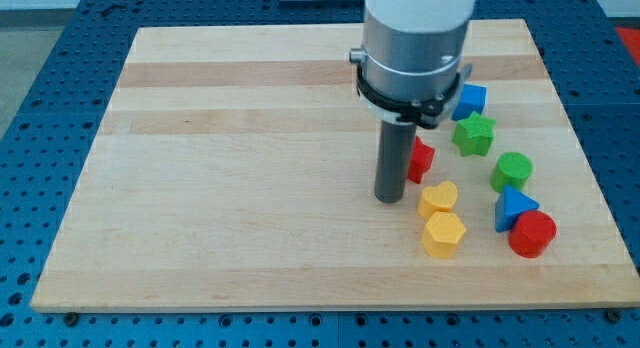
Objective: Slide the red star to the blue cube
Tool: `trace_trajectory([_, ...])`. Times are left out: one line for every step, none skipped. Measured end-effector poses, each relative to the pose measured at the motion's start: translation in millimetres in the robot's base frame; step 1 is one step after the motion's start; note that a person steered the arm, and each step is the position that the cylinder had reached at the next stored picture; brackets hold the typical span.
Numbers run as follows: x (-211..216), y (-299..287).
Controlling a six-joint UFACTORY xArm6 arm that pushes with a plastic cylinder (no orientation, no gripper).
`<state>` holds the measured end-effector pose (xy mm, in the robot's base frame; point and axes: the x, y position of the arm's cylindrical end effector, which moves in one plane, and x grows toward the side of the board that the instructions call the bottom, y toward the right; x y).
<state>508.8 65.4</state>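
Here my tip rests on the bench, touching the left side of the red star; having no fingers, it grasps nothing; I should push up-right, steadily, toward the blue cube, avoiding the green star.

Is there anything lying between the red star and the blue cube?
In the camera view, no block lies between the red star and the blue cube. The green star sits just right of that line; the arm's body hides part of the blue cube.
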Motion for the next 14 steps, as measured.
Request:
trace_trajectory([-5,28])
trace_trajectory([-41,32])
trace_trajectory([-89,23])
trace_trajectory([-129,1])
trace_trajectory([-139,-2])
trace_trajectory([-137,-12])
trace_trajectory([-160,-29])
trace_trajectory([-184,-30])
trace_trajectory([-190,-12])
trace_trajectory([-193,8])
trace_trajectory([-213,-6])
trace_trajectory([-242,-15])
trace_trajectory([-240,-9])
trace_trajectory([-221,5])
